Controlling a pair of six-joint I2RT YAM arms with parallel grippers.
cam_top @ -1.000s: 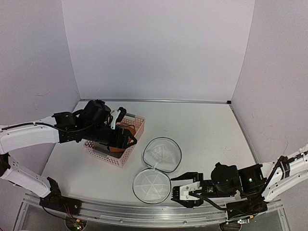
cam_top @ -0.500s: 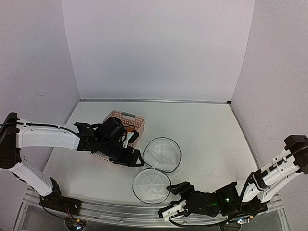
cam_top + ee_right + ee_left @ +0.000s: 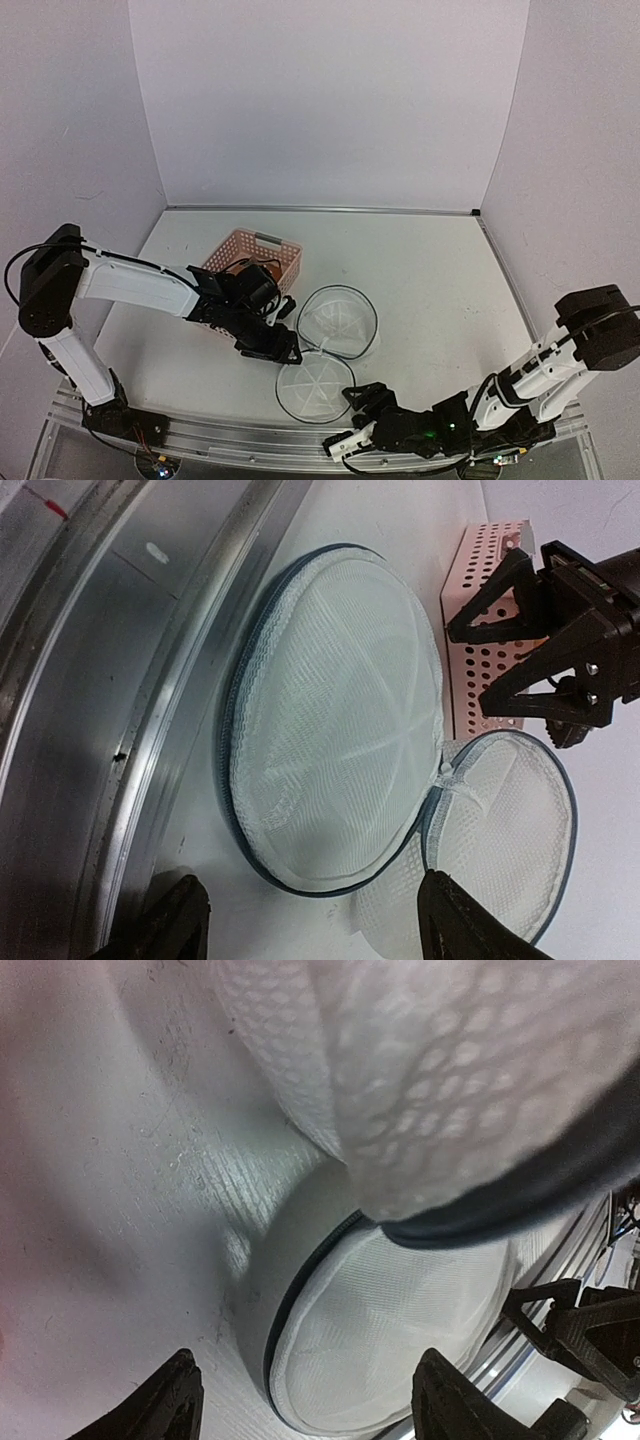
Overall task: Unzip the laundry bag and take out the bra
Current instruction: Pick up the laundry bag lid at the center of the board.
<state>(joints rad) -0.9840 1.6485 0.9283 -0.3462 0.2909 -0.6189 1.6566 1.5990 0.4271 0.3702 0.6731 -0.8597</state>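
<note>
Mesh lies open on the counter [image 3: 430,290]: the bag [image 3: 340,322] stands unzipped, its lid [image 3: 313,388] flipped flat toward me and joined to it at one spot on the rim. The bra [image 3: 260,270] is out of it, in the pink basket [image 3: 275,245] beside the bag, with only a scrap of orange showing past my left arm. My left fingers [image 3: 172,1410] are spread and carry nothing, hanging low over the lid's far edge, close to the bag's dark hoop. My right fingers [image 3: 450,930] are spread and empty too, down by the near rail, pointing at the lid. My hands have just come down to the bag and my left is starting to close, so the danger lies in the approach and grip: a left fingertip could hook the mesh or hoop and drag the bag, my left arm could snag the bra and haul it from the basket, and my right, so low, could shove the lid.
</note>
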